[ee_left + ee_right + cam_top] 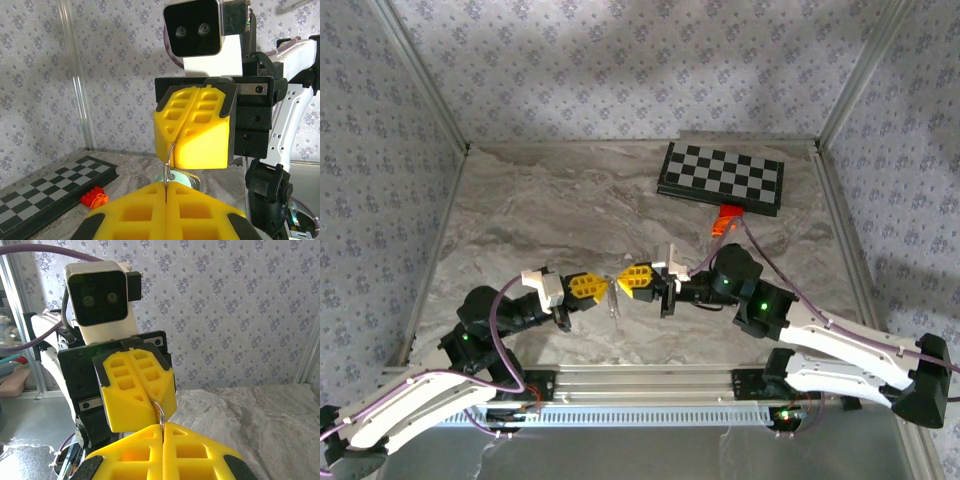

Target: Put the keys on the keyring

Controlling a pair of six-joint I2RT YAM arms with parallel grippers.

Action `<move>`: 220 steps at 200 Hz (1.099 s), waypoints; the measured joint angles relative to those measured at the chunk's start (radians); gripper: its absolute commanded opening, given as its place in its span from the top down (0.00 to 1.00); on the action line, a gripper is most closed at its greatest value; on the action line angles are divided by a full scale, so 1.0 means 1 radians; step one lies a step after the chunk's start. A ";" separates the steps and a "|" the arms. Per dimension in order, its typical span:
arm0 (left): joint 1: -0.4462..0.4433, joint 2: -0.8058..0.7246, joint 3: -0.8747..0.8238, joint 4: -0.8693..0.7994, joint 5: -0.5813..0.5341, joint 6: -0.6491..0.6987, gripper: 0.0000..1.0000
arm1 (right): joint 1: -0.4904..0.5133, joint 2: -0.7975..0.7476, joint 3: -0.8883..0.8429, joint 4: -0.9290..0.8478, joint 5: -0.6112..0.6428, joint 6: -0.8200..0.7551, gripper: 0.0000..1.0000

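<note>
**A tally of the scene**

Two grippers are counted: the left gripper (603,288) and the right gripper (624,281). There is one keyring (170,159), one small pale-green key (175,176), one checkered board (722,177), one orange block (725,221) and one table (560,205).

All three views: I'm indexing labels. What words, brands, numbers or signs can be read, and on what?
None can be read. The chessboard shows plain squares only; the wrist camera housing, the yellow pads and the orange block carry no lettering that I can make out.
</note>
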 measured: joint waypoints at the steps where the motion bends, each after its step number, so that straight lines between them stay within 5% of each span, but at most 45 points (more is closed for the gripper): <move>1: 0.000 0.000 0.000 0.000 0.000 0.000 1.00 | 0.000 0.000 -0.001 0.000 0.000 0.000 1.00; 220: 0.000 -0.006 0.000 0.000 -0.003 0.000 1.00 | -0.001 -0.006 -0.005 0.014 0.010 0.008 1.00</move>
